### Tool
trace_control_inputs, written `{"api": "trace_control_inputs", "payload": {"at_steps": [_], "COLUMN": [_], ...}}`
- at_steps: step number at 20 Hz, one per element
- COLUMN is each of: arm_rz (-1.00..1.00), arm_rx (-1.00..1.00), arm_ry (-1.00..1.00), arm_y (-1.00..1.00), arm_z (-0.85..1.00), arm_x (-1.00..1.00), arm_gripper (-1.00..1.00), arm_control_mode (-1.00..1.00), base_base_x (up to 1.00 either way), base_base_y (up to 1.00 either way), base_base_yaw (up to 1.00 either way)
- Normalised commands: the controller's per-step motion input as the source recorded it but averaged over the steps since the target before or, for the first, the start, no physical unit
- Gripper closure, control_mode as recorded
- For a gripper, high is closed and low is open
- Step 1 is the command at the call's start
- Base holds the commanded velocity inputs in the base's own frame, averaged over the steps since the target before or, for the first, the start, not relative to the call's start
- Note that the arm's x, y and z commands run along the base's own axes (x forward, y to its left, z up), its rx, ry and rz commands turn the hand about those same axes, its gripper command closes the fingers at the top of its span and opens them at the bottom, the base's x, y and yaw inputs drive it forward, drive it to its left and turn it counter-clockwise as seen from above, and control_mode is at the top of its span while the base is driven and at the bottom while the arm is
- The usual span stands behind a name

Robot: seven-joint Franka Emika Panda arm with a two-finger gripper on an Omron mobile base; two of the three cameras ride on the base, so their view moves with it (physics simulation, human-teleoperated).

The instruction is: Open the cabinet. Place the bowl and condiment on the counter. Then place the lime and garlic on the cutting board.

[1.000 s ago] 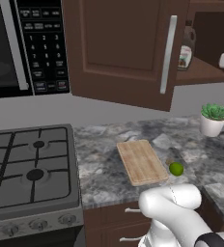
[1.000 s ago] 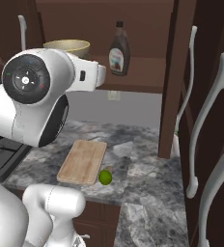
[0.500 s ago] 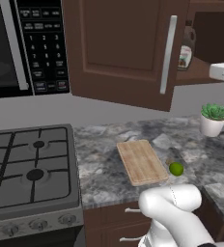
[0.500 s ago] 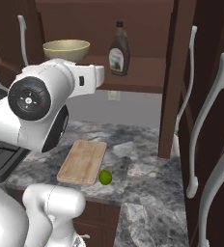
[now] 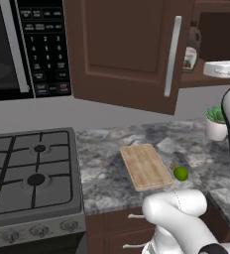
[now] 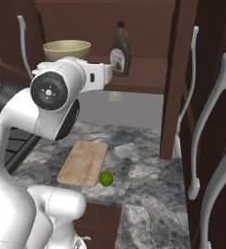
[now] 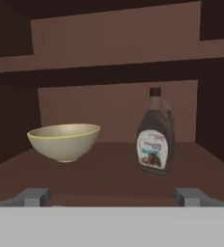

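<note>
Your gripper [image 7: 112, 197] stands wide apart with nothing between its fingertips [image 7: 35, 196], and it faces straight into the open cabinet [image 6: 149, 73]. In your hand view the bowl [image 7: 63, 141] sits upright on the shelf at about 10 o'clock from the gripper, and the condiment bottle [image 7: 155, 134] stands upright at about 1 o'clock; the two are apart from each other, bowl to the left, bottle to the right. Neither is touched by the fingers.

From your right base view the bowl [image 6: 66, 49] shows above the arm's white wrist, with the condiment bottle [image 6: 120, 49] beside it at 3 o'clock on the same shelf. Below, on the grey stone counter [image 6: 149, 185], the cutting board [image 6: 84, 163] lies flat and bare, and the lime [image 6: 106, 178] rests on the counter just off the board's near right corner, at about 4 o'clock from the board's middle.

In your left base view the cabinet door [image 5: 132, 49] is swung open, the lime [image 5: 181, 173] lies at 3 o'clock of the cutting board [image 5: 145, 166], and a potted plant [image 5: 216, 123] stands further back at 2 o'clock. The stove [image 5: 32, 178] is at 9 o'clock of the board
</note>
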Motion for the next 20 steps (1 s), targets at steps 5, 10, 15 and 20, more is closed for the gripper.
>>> {"api": "trace_control_inputs", "payload": {"at_steps": [5,10,15,20], "arm_rz": [0.02,0.02,0.01,0.01], "arm_rx": [0.0,-0.02,0.0,0.0], "arm_ry": [-0.04,-0.09,-0.05,-0.02], "arm_y": [0.19,0.15,0.05,0.0], "arm_z": [0.0,0.0,-0.01,0.0], "arm_x": [0.19,0.15,0.29,0.37], "arm_gripper": [-1.0,-1.0,-1.0,-1.0], "arm_control_mode": [-1.0,-1.0,-1.0,-1.0], "base_base_x": [0.0,0.0,0.0,0.0], "base_base_y": [0.0,0.0,0.0,0.0], "base_base_yaw": [0.0,0.0,0.0,0.0]}}
